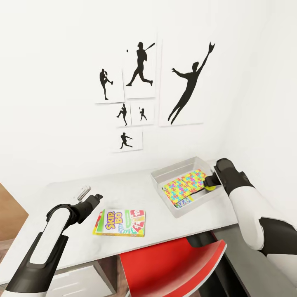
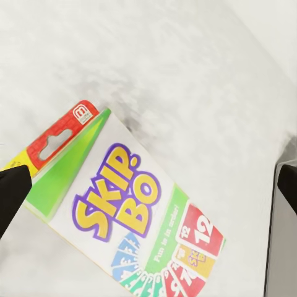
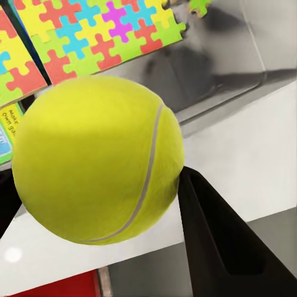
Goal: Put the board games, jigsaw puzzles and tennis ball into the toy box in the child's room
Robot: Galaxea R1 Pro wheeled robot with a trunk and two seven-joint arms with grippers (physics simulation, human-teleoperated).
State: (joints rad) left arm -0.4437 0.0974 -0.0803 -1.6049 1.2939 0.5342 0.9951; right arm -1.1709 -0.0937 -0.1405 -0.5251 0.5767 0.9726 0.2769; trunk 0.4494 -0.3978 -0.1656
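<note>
While the right gripper [image 1: 211, 182] hangs at the toy box's [image 1: 175, 170] right-hand rim, its fingers [image 3: 216, 241] are pressed against the tennis ball [image 3: 99, 158], which sits clamped between them. In the head view the ball [image 1: 211, 186] peeks out yellow-green under the black wrist, right over the tray's edge at about four o'clock from the tray's middle. Inside the tray lie the two jigsaw puzzles [image 1: 185, 183], side by side and slightly overlapping, with what looks like another printed box [image 1: 183, 201] tucked under their near edge, though it's too little exposed to be sure which.

Over at eight o'clock from the tray, well apart from it, the SKIP-BO box [image 1: 120, 222] lies flat on the table [image 1: 136, 185], close to the table's near edge. The left gripper [image 1: 90, 197] hovers just beside the box's left end, jaws spread wide: in the left wrist view the black fingertips [image 2: 12, 192] sit at either margin with the SKIP-BO lid [image 2: 130, 210] between them, nothing grasped.

Bare grey tabletop runs between box and tray, plenty of open surface there. A red chair [image 1: 173, 264] pokes out under the near edge at six o'clock. Baseball silhouettes [image 1: 140, 64] hang on the white wall at twelve.
</note>
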